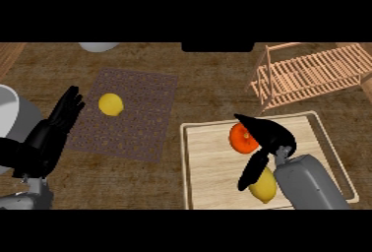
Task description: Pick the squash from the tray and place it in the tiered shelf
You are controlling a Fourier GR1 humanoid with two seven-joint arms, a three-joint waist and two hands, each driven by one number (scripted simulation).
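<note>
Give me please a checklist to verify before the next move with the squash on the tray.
1. Orange round squash lies on the light wooden tray: ok.
2. Black right hand is over the squash: ok.
3. Fingers closed around the squash: no, still open.
4. Yellow lemon-shaped fruit on the tray is apart from the squash: ok.
5. Wooden slatted tiered shelf shows open slats: ok.
6. Black left hand rests open beside the brown mat, away from the path: ok.
</note>
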